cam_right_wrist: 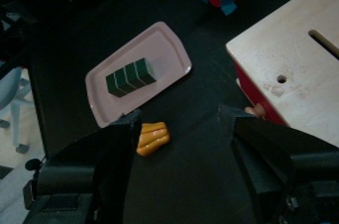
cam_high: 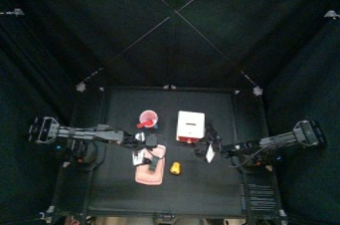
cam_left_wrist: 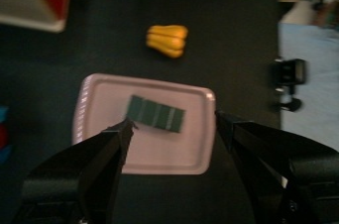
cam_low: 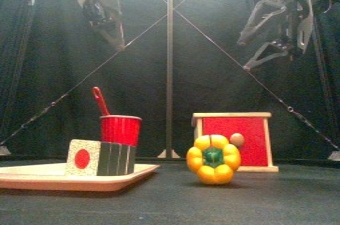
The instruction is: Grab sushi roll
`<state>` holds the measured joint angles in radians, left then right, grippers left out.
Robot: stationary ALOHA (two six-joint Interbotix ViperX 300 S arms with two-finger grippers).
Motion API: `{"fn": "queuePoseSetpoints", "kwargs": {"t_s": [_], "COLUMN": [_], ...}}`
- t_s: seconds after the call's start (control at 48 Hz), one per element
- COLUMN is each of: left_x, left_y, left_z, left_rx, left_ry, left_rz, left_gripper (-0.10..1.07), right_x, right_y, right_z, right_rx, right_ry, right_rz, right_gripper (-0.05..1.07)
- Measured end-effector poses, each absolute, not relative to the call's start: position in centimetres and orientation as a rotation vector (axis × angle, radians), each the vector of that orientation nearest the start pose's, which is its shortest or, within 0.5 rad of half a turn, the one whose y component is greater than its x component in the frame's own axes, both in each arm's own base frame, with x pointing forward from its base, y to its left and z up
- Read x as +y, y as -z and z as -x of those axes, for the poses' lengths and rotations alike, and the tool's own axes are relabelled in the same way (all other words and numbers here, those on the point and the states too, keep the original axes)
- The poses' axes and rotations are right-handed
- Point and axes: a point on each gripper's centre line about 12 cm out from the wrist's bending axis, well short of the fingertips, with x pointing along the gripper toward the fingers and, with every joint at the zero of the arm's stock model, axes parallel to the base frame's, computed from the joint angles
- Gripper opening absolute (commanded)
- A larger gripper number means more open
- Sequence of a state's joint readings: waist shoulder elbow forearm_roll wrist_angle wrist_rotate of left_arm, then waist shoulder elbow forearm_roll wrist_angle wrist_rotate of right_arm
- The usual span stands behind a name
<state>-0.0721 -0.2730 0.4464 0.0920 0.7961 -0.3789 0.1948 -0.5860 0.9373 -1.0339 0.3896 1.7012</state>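
Note:
The sushi roll (cam_low: 101, 157), a dark green block with a white and red cut face, lies on a pink tray (cam_low: 40, 177) at the front left of the table. My left gripper (cam_left_wrist: 175, 126) hangs open above the tray (cam_left_wrist: 99, 99), with the sushi roll (cam_left_wrist: 157, 114) showing just beyond the gap between its jaws and not touched. In the front view the left gripper (cam_low: 99, 5) is high over the table. My right gripper (cam_right_wrist: 185, 119) is open and empty, high at the right (cam_low: 272, 20), and looks down on the roll (cam_right_wrist: 130, 74).
A yellow bell pepper (cam_low: 213, 159) stands right of the tray. Behind the tray is a red cup (cam_low: 121, 129) with a red spoon in it. A red-sided wooden box with a pale top stands at the back right. Black curtains ring the table.

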Motion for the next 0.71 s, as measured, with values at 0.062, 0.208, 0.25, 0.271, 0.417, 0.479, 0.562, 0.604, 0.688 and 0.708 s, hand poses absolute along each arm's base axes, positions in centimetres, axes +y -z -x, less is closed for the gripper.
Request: {"fn": "queuePoseSetpoints", "kwargs": {"t_s": [0.062,0.208,0.25,0.271,0.417,0.479,0.562,0.604,0.688,0.708], "left_x": [-2.0,-3.1,-3.3,-3.4,-4.4,-4.8,-5.6,-5.9,-6.6,-6.8], "left_y": [-27.8,-25.0,-24.1,-23.6,-21.3,-20.7,-19.2,-18.4,-16.8,-16.5], "left_z": [-34.0,-33.8,-33.7,-33.7,-34.0,-34.3,-34.8,-35.1,-35.5,-35.6], "left_rx": [0.955,0.982,0.985,0.982,0.967,0.956,0.962,0.972,1.006,1.013], "left_ry": [-0.227,-0.398,-0.441,-0.468,-0.559,-0.575,-0.584,-0.590,-0.601,-0.602], "left_rz": [0.249,0.289,0.303,0.308,0.349,0.364,0.382,0.392,0.400,0.403], "left_gripper": [0.99,0.99,0.99,0.99,0.99,0.99,0.99,0.99,0.99,0.99], "right_x": [1.2,1.2,1.2,1.2,1.1,1.0,1.0,1.0,1.0,1.0], "right_y": [-24.7,-24.5,-24.4,-24.4,-24.3,-24.4,-24.3,-24.3,-24.4,-24.4], "right_z": [-26.2,-26.0,-25.9,-25.8,-25.5,-25.3,-25.2,-25.2,-25.2,-25.2], "right_rx": [0.468,0.474,0.476,0.474,0.474,0.470,0.474,0.473,0.472,0.472], "right_ry": [0.316,0.322,0.324,0.325,0.331,0.332,0.337,0.338,0.338,0.339], "right_rz": [-0.541,-0.553,-0.554,-0.554,-0.556,-0.556,-0.562,-0.563,-0.563,-0.565], "right_gripper": [0.94,0.94,0.94,0.94,0.94,0.94,0.94,0.94,0.94,0.94]}}
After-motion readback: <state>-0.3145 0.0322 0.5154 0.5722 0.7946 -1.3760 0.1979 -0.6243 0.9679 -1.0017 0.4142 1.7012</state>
